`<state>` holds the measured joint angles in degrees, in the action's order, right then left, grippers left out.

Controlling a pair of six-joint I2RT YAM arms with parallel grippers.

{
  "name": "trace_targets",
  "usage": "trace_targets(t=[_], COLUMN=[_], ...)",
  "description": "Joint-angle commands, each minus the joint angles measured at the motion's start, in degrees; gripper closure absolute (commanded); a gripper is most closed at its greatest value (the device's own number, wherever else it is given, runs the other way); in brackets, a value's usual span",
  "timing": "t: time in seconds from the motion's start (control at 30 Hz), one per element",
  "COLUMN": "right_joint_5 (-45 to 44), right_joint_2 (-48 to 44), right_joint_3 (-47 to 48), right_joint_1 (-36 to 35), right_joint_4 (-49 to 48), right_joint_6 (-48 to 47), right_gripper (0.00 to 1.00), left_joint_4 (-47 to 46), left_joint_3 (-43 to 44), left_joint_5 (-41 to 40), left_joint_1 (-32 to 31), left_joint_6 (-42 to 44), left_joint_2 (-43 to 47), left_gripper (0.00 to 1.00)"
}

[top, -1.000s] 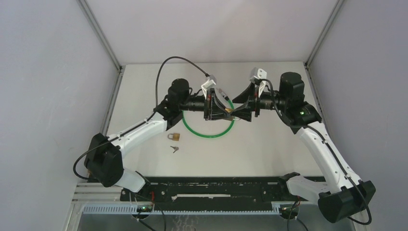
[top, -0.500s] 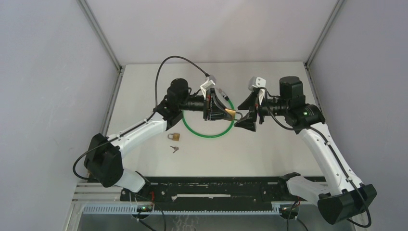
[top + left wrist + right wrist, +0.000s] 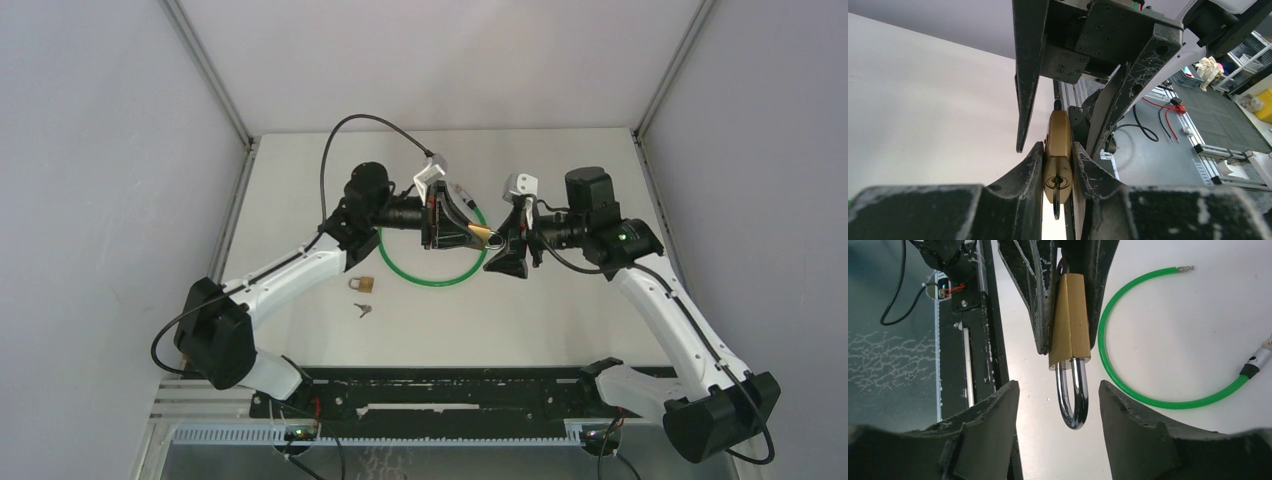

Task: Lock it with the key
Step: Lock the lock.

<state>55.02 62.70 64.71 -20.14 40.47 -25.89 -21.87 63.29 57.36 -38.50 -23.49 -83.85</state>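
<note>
My left gripper is shut on the body of a brass padlock and holds it above the table. In the left wrist view the padlock sits between the pads, with a dark key in its keyhole. In the right wrist view the brass body shows between the left fingers, and the steel shackle points toward me. My right gripper is open, with a finger on each side of the shackle and not touching it. It faces the left gripper in the top view.
A green cable loop lies on the table under both grippers, and it shows in the right wrist view. A second small padlock and a loose key lie to the left, near the left arm. A black rail runs along the near edge.
My right arm drew back a little, rolled its wrist and moved left again, so its open fingers now flank the shackle. My left gripper and the padlock have stayed put.
</note>
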Motion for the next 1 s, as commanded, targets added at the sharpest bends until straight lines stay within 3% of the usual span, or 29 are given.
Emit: trace_targets(t=[0.0,0.1,0.47,0.67,0.8,0.9,0.97], right_joint_5=[-3.15,-4.02,-4.93,-5.07,-5.27,-5.82,-5.53], right_joint_2=[0.41,1.37,3.59,3.43,2.96,2.87,2.89], right_joint_3=[2.3,3.17,5.6,5.61,5.6,5.61,5.56], right_joint_1=[-1.57,-1.74,-2.17,-2.27,-2.36,-2.31,-2.28], right_joint_4=[-1.3,-0.7,2.48,3.74,4.58,5.54,6.67], right_joint_6=[-1.61,-1.98,-3.91,-5.27,-6.48,-7.1,-7.96], right_gripper=[0.35,0.42,0.48,0.7,0.99,1.0,1.0], left_joint_4=[-2.52,-1.75,1.81,3.2,4.51,5.55,6.97], left_joint_3=[0.71,0.69,0.77,1.05,0.96,1.17,1.58], left_joint_5=[0.42,0.38,0.03,-0.21,-0.83,-0.93,-1.14], left_joint_1=[0.18,0.09,-0.8,-0.87,-0.87,-0.87,-0.9], left_joint_6=[1.39,2.19,5.38,6.66,8.44,9.76,11.18], left_joint_2=[2.88,3.06,2.31,1.79,1.68,1.82,1.84], left_gripper=[1.0,1.0,1.0,1.0,1.0,0.97,0.89])
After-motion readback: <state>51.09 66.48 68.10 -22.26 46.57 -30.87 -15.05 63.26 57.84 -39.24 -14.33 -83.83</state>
